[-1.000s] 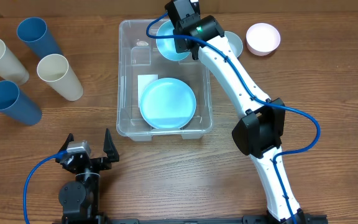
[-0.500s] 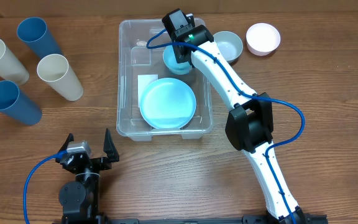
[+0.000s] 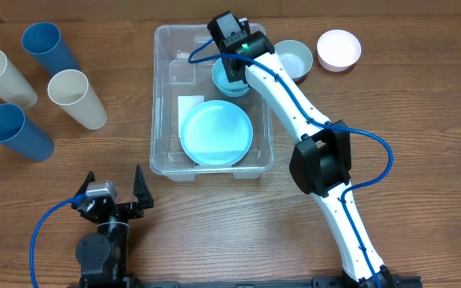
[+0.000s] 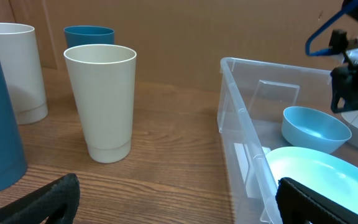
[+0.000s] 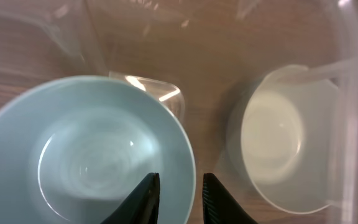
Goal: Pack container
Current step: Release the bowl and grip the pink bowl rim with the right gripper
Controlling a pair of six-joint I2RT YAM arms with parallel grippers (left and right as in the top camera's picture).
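Right gripper (image 5: 178, 190) releasing blue bowl (image 5: 92, 162) rim inside clear, round-cornered, white-labelled rectangular container (image 3: 160, 120).

The container (image 3: 160, 104) is clear, glossy plastic that catches glare on its walls. The plate (image 3: 216, 132) and bowl (image 5: 86, 155) inside it are smooth light-blue plastic with a soft sheen. The cream cup (image 4: 101, 99) looks matt. The table (image 3: 390, 104) is grained wood with a satin finish. The right arm's shell (image 3: 294, 108) is glossy white plastic.
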